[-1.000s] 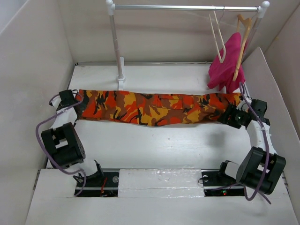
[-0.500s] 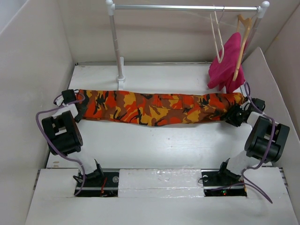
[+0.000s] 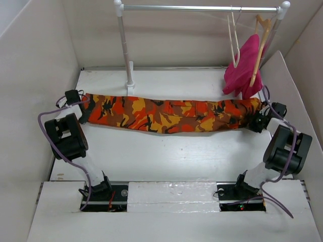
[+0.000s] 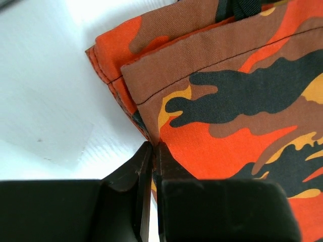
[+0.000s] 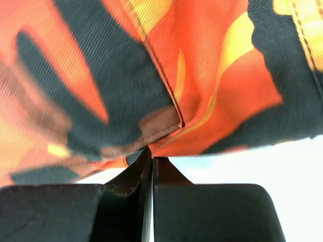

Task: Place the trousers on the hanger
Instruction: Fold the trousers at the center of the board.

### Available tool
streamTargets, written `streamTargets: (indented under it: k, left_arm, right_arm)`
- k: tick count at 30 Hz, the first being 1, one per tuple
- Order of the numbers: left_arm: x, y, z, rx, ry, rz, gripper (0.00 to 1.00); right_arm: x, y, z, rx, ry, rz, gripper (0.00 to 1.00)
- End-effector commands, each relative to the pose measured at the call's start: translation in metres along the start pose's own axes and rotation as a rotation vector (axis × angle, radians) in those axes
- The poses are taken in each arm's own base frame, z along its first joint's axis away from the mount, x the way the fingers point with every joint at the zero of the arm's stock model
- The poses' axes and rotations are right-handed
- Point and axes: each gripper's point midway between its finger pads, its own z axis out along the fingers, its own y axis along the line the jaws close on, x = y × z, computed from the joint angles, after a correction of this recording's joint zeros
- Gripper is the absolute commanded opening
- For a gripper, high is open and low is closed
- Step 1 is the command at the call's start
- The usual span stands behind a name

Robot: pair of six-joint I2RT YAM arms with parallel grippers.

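The camouflage trousers (image 3: 171, 116) lie stretched in a long band across the table, from the left arm to the right one. My left gripper (image 3: 87, 112) is shut on their left end; in the left wrist view the jaws (image 4: 153, 151) pinch the hemmed edge of the trousers (image 4: 237, 101). At the other end my right gripper (image 3: 254, 121) is shut too, and the right wrist view shows its tips (image 5: 151, 156) nipping the lower edge of the trousers (image 5: 126, 75). The pale cream hanger (image 3: 233, 43) hangs bare on the rail at the back right.
A metal rail (image 3: 202, 8) on a white post (image 3: 124, 45) spans the back. A tan wooden hanger (image 3: 260, 43) carries a magenta garment (image 3: 245, 65) beside the cream one, just above the right gripper. White walls (image 3: 35, 75) box in the table.
Both grippers have closed on the ends of the trousers. The right arm has swung back toward the wall, the left has edged further back, and the cloth lies a little straighter.
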Motion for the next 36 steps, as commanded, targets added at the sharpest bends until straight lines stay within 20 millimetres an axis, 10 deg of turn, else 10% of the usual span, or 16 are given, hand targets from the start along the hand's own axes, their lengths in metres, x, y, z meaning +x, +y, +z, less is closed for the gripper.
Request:
streamTargets:
  k: [1, 9, 13, 19, 22, 26, 29, 33, 36]
  left_arm:
    - [-0.059, 0.015, -0.025, -0.058, -0.159, -0.067, 0.0]
    - [-0.091, 0.026, -0.04, -0.162, -0.225, -0.055, 0.0]
    - [-0.083, 0.046, -0.036, -0.24, -0.233, -0.03, 0.0]
    - [-0.079, 0.064, -0.042, -0.297, -0.244, -0.05, 0.06]
    - [-0.087, 0.047, -0.057, -0.241, -0.216, -0.096, 0.51]
    - [-0.1, -0.005, -0.103, -0.03, -0.246, -0.127, 0.64]
    - [-0.081, -0.054, -0.135, 0.128, -0.247, -0.05, 0.64]
    - [0.038, -0.151, -0.2, 0.425, -0.224, 0.268, 0.61]
    - [0.121, -0.17, -0.232, 0.635, -0.123, 0.369, 0.59]
  right_arm:
    - [-0.038, 0.0, -0.04, 0.074, -0.119, -0.129, 0.0]
    - [0.022, 0.003, -0.097, 0.059, -0.042, -0.201, 0.0]
    - [0.088, -0.009, -0.112, 0.069, 0.065, -0.15, 0.0]
    - [0.098, -0.006, -0.132, 0.122, 0.092, -0.186, 0.0]
    - [0.09, 0.007, -0.129, 0.083, 0.103, -0.244, 0.58]
    - [0.067, 0.016, -0.137, 0.085, 0.06, -0.253, 0.66]
    - [0.049, 0.012, -0.14, 0.135, 0.025, -0.226, 0.65]
    - [0.016, 0.025, -0.137, 0.033, -0.034, -0.173, 0.57]
    - [-0.001, 0.036, -0.142, 0.037, -0.105, -0.16, 0.56]
